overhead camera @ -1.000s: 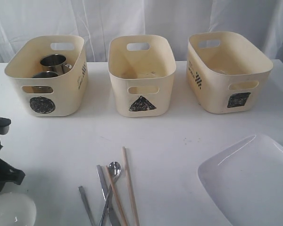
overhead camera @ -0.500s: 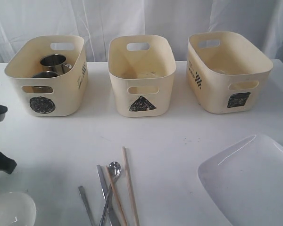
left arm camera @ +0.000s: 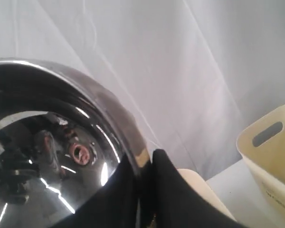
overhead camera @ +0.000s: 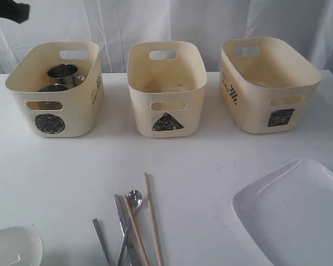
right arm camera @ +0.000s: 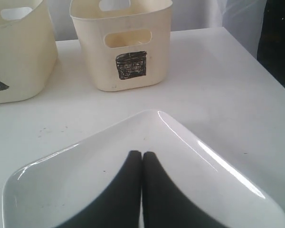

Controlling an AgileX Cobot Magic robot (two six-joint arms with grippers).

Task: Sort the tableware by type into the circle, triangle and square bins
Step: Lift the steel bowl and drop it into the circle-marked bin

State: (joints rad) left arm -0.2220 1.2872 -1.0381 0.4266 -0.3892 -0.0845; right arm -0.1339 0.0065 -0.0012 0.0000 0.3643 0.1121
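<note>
Steel bowl (left arm camera: 52, 161), rim tight between left fingers (left arm camera: 173, 190)

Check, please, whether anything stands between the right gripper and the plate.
Nothing visible does. The shut right gripper points straight at the plate, and the plate's surface below the fingertips is bare.

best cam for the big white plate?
Right wrist view: most of the white plate, close up, only the shut right claw covering part. Exterior view crops the plate at the right and bottom edges. Left wrist view doesn't show it.
</note>
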